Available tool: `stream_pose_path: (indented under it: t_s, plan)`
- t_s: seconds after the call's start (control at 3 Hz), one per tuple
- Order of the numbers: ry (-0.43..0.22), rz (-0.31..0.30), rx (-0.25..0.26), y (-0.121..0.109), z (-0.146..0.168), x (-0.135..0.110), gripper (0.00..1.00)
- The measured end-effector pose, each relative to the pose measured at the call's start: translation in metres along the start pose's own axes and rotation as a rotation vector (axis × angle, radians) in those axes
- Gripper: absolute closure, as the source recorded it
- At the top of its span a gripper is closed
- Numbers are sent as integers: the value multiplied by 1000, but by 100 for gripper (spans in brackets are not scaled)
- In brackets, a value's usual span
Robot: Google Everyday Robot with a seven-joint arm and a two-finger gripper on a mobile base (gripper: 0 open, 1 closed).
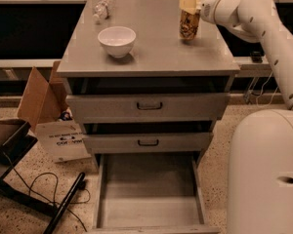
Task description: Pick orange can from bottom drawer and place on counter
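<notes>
The orange can (189, 28) stands upright at the back right of the counter (156, 52), its base on or just above the surface. My gripper (189, 9) comes in from the right on the white arm and is shut on the can's top part. The bottom drawer (149, 199) is pulled out at the foot of the cabinet, and its grey floor is bare. The two upper drawers stand slightly ajar.
A white bowl (116, 40) sits on the counter's left half, and a clear plastic bottle (101, 8) lies at its back left. A cardboard box (39, 99) and a white carton (63, 140) stand left of the cabinet. My white base (266, 174) is at the right.
</notes>
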State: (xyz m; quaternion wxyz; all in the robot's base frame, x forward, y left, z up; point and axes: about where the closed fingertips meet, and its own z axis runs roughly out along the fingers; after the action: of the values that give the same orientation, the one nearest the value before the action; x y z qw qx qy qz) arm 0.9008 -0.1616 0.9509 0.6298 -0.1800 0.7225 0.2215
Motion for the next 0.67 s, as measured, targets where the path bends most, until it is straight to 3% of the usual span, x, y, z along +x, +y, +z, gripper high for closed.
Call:
stream_pose_path:
  t_s: [0.33, 0.67]
  plan:
    - [37, -4, 5, 3, 3, 29, 100]
    - [37, -4, 5, 4, 2, 22, 84]
